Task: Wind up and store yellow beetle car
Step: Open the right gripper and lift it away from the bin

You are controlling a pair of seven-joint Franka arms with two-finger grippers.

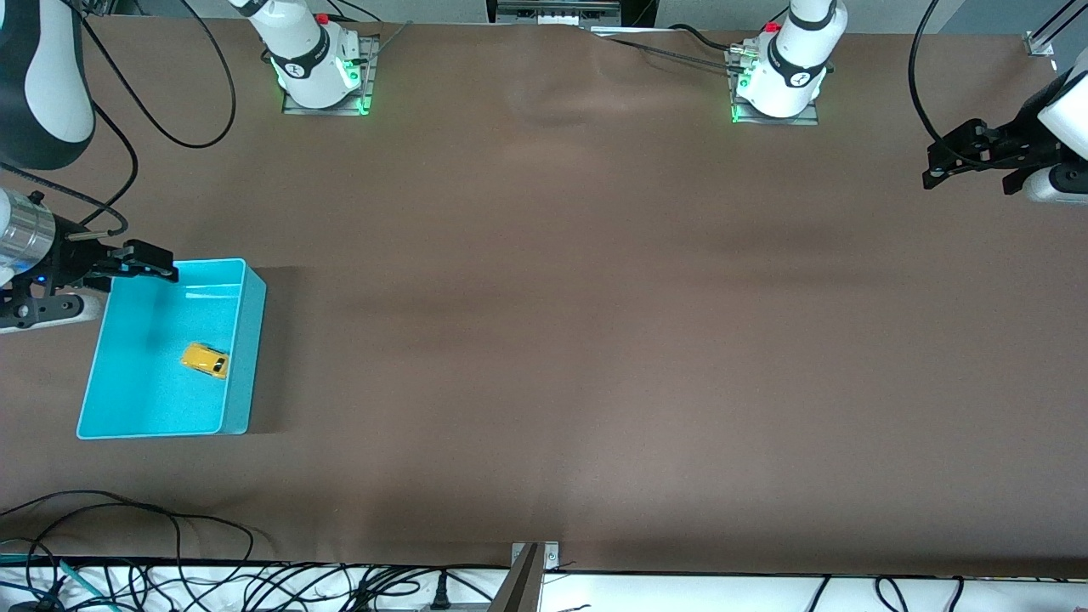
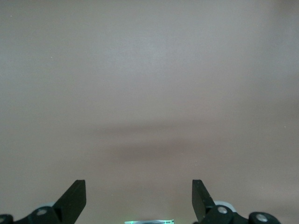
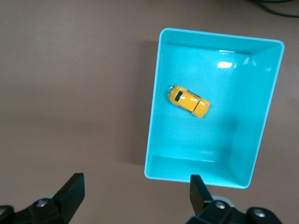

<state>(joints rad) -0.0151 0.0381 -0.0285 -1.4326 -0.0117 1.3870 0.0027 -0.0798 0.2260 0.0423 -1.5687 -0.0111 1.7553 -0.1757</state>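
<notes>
The yellow beetle car (image 1: 205, 359) (image 3: 188, 101) lies on its wheels on the floor of the turquoise bin (image 1: 242, 357) (image 3: 196, 169), at the right arm's end of the table. My right gripper (image 1: 157, 263) (image 3: 138, 193) hangs open and empty, up in the air over the bin's rim that is farther from the front camera, well clear of the car. My left gripper (image 1: 971, 180) (image 2: 138, 196) hangs open and empty over bare table at the left arm's end, with only the brown tabletop under it.
A brown mat (image 1: 561, 323) covers the whole table. The two arm bases (image 1: 319, 64) (image 1: 782, 72) stand along the table's edge farthest from the front camera. Loose cables (image 1: 127, 527) lie along the edge nearest that camera.
</notes>
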